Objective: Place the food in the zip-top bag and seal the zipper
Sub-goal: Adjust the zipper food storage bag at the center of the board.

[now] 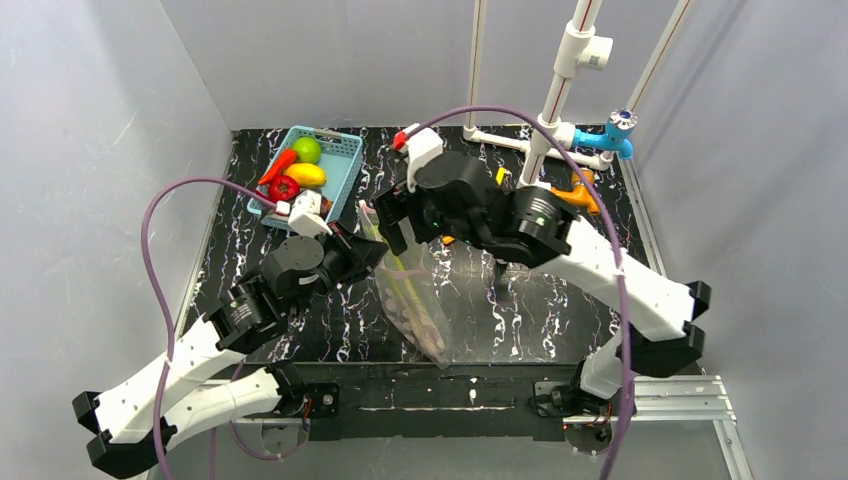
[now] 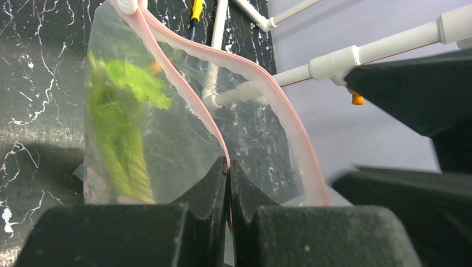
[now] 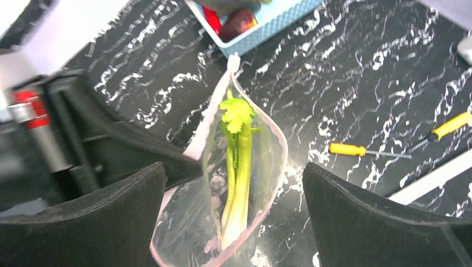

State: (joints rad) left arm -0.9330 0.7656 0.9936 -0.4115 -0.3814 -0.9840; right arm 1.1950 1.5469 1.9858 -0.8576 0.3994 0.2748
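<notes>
Beneath my right gripper (image 3: 234, 219): zip-top bag (image 3: 261, 167) mouth gapes | left: left gripper (image 2: 229, 181) blocks | right: two screwdrivers.

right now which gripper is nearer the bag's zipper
Left. The left gripper is shut on the zipper; the right gripper hangs open above the bag, clear of it.

White-and-black arms (image 1: 640, 290), purple cables (image 1: 148, 250)

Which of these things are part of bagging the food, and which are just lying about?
Part of the job:
- zip-top bag, celery inside it
- zipper, pinched by the left claw

Lying about:
- red pepper, yellow fruit and green fruit, in the blue basket
- two yellow screwdrivers
- orange tool
- white pipe frame
</notes>
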